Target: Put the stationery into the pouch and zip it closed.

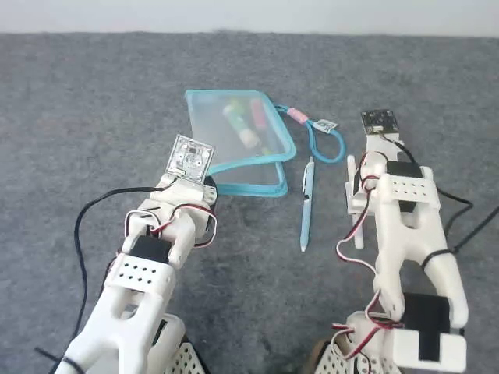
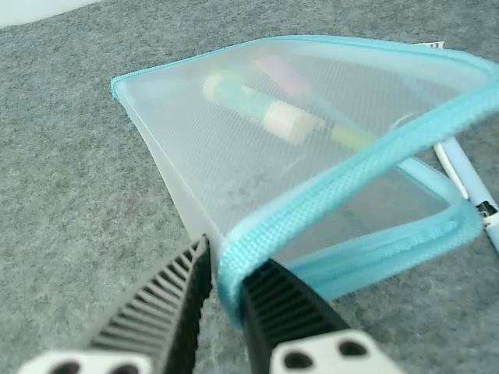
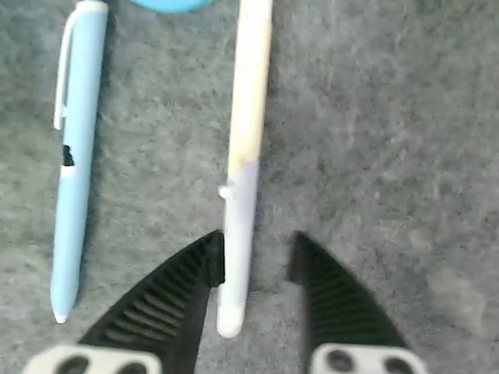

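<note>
The whole work surface is covered in a grey mat (image 1: 86, 101), some kind of fuzzy felt or short carpet that looks speckled and a bit mottled up close. In the high view it runs right out to both sides. Along the far edge there's a plain pale strip (image 1: 249, 14), could be a wall or bare tabletop, can't tell which. The left wrist view catches a pale patch (image 2: 31, 9) beyond the mat too. Lighting is soft and even, with faint shadows.

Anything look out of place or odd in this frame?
Nothing spilled or damaged. The pouch sits lopsided, its rim pinched up by the left gripper, and a blue pen and a white pen lie outside it.
</note>
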Robot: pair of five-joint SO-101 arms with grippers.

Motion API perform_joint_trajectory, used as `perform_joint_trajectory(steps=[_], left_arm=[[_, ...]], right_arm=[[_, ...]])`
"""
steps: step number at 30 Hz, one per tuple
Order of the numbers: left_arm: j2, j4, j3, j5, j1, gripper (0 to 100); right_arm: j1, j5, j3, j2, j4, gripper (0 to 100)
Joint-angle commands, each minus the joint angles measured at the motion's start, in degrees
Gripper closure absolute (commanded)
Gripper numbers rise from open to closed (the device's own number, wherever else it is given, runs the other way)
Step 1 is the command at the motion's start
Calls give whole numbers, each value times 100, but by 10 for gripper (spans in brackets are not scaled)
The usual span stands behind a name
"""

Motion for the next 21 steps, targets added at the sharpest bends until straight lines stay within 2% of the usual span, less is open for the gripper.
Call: perform_joint_trajectory(steps=[1,10,16,21], left_arm=[[-35,-149,-4,-62,44,988],[-35,-149,-13,-62,44,988],[-35,-149,-13,-62,44,988],[-35,-149,-13,-62,44,988]], right_arm=[[-57,70,-325,224,84,809],[-84,70,-369,1349,66,815],[-48,105,-369,1367,66,991],[-31,123,-369,998,233,993]])
